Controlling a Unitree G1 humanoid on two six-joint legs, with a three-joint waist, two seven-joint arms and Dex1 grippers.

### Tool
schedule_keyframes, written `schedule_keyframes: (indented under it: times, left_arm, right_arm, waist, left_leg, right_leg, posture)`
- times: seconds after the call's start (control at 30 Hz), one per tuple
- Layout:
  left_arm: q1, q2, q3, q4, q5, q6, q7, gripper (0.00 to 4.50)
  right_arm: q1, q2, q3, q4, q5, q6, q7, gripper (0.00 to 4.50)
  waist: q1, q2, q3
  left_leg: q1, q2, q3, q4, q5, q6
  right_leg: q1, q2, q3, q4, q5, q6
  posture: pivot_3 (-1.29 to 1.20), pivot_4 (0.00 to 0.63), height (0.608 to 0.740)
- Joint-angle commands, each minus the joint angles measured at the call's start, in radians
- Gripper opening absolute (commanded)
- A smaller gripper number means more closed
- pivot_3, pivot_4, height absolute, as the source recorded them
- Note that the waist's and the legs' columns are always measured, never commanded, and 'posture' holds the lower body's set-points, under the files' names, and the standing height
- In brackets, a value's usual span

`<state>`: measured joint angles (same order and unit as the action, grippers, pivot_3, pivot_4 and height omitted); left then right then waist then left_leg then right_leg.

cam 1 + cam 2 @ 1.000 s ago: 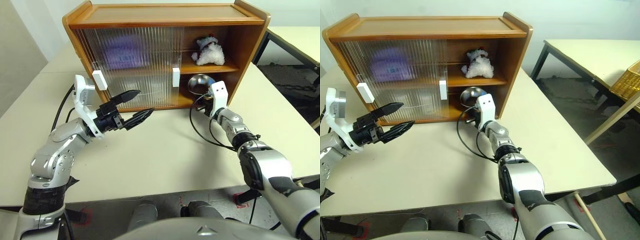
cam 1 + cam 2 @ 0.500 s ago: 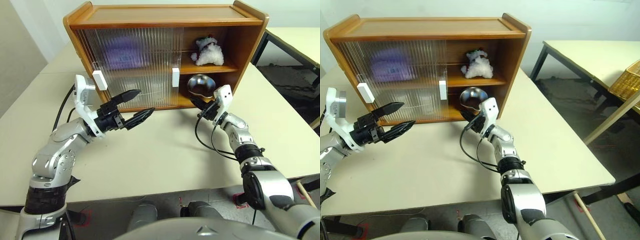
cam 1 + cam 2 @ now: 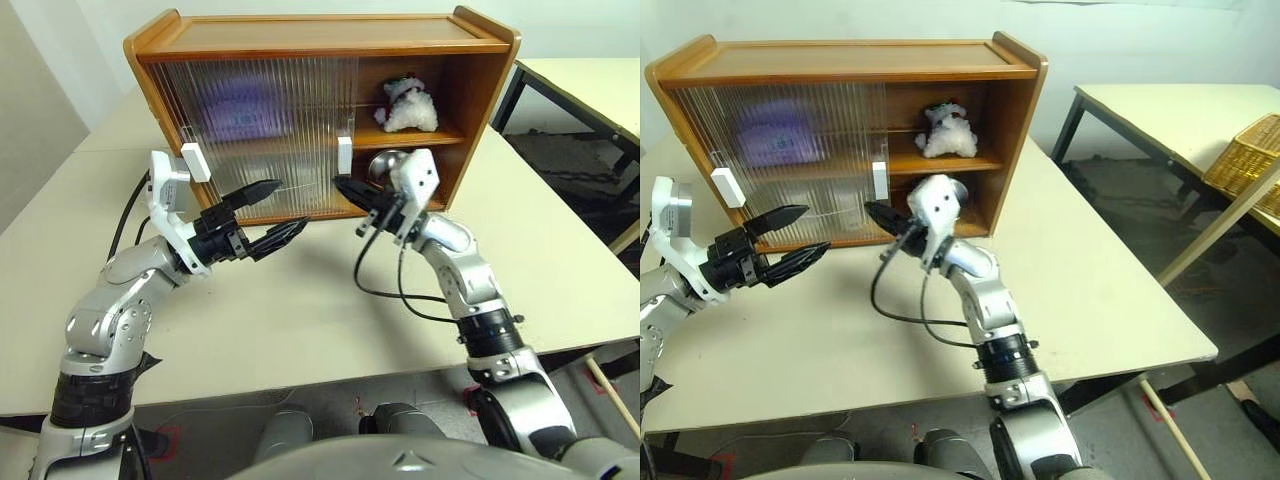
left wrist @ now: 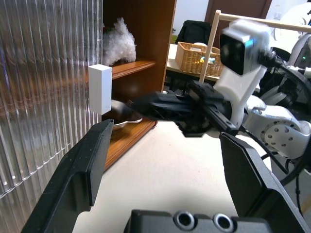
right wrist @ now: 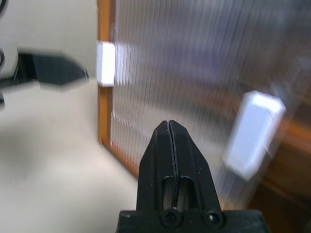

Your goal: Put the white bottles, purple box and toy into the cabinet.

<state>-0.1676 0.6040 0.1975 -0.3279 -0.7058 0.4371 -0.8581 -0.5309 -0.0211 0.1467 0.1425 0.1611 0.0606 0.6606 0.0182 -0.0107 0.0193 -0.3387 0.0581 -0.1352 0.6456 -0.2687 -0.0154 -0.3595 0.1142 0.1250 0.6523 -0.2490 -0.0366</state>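
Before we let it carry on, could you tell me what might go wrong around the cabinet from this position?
1. The right gripper, jaws shut, sits close to the white handle of the sliding door; a careless push could jam or derail it.
2. The toy sits near the shelf's front edge and could be knocked out.
3. The left gripper, jaws open, hovers nearby; the two arms could collide.
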Motion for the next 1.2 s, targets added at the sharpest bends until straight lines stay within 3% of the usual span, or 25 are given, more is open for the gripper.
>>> schedule_keyframes:
  times: [0.03,0.4,1.2]
  left_arm:
    - [0.001,0.01,0.003,-0.001,0.004,0.004,-0.002,4.5]
    - [0.012,0.02,0.018,-0.015,-0.002,0.008,0.013,4.5]
    - [-0.009,0.009,0.004,0.01,0.006,0.003,-0.001,4.5]
  right_arm:
    - [-0.04,0.029,0.029,0.048,-0.049,-0.012,-0.074,0.01]
    - [-0.13,0.097,0.026,0.239,-0.16,-0.069,-0.312,0.01]
    - [-0.057,-0.014,-0.018,0.051,-0.259,0.072,-0.522,0.01]
  waist:
    - [0.0,0.0,-0.001]
    - [0.009,-0.002,-0.003]
    - [0.01,-0.002,-0.003]
  left_leg:
    - [-0.001,0.0,0.0,0.0,0.0,0.0]
    - [-0.011,0.001,-0.012,-0.003,-0.001,-0.001]
    - [-0.011,0.002,-0.012,-0.002,0.001,0.001]
  right_leg:
    - [-0.001,0.0,0.0,0.0,0.0,0.0]
    - [-0.013,0.0,-0.002,0.0,0.008,-0.006]
    - [-0.013,0.002,-0.003,0.0,0.007,-0.002]
  posture:
    - [0.06,0.0,0.74]
    - [0.08,0.0,0.74]
    - [0.04,0.0,0.74]
